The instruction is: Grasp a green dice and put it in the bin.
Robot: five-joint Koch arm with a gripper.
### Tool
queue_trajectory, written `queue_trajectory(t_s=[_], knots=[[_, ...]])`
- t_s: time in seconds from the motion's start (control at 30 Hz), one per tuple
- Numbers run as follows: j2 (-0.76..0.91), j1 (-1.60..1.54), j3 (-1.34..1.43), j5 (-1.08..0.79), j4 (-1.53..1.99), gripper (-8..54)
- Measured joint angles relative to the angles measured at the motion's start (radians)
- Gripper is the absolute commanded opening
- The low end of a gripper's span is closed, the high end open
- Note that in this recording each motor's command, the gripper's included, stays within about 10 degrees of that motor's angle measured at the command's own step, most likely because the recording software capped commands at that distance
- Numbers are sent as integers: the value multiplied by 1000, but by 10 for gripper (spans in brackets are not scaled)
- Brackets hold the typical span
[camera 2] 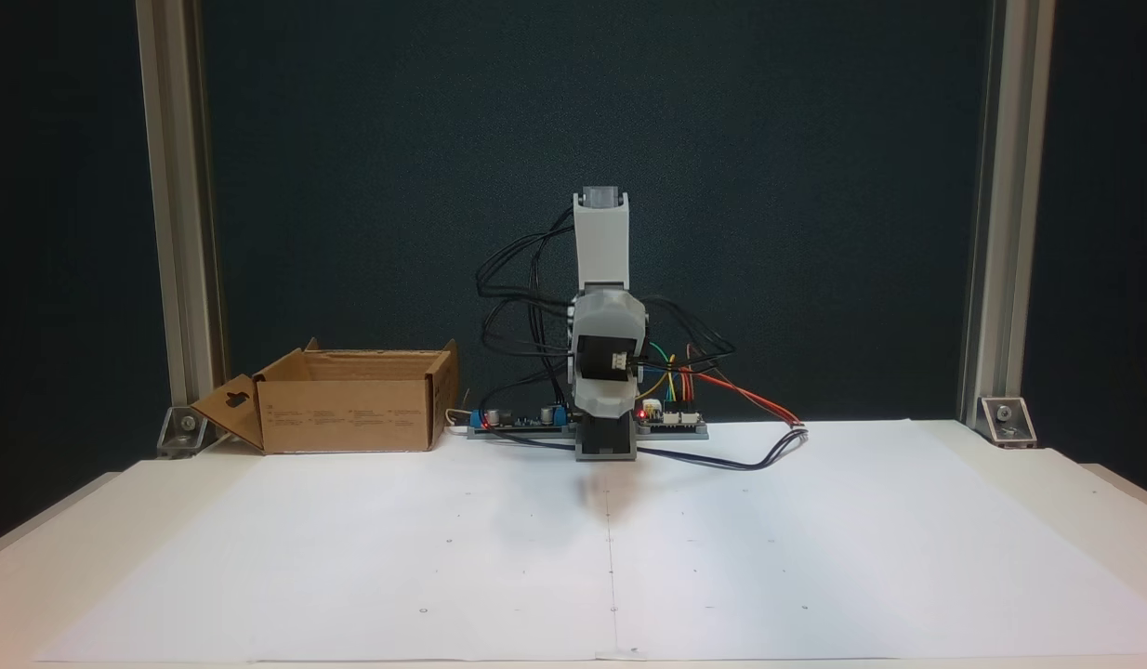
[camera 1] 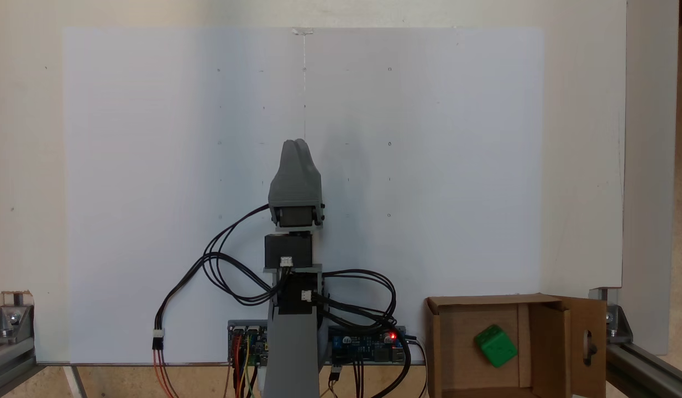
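In a fixed view from above, the paper sheet point(camera 1: 153, 193) covers most of the tabletop point(camera 1: 584, 166). The arm point(camera 1: 294, 232) stands at the middle of the tabletop's lower edge, its gripper point(camera 1: 295, 145) reaching toward the sheet's centre. The circuit boards point(camera 1: 368, 345) lie on either side of the arm's base. The bin point(camera 1: 545, 309) sits at the lower right corner, with the green dice point(camera 1: 496, 345) inside it. In the fixed view from the front, the bin point(camera 2: 350, 409) stands at the tabletop's far left edge, left of the arm point(camera 2: 603, 325).
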Motion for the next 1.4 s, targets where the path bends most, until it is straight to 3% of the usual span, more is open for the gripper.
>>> queue_trajectory(t_s=[1.4], knots=[[0, 3, 52, 0, -144, 444]])
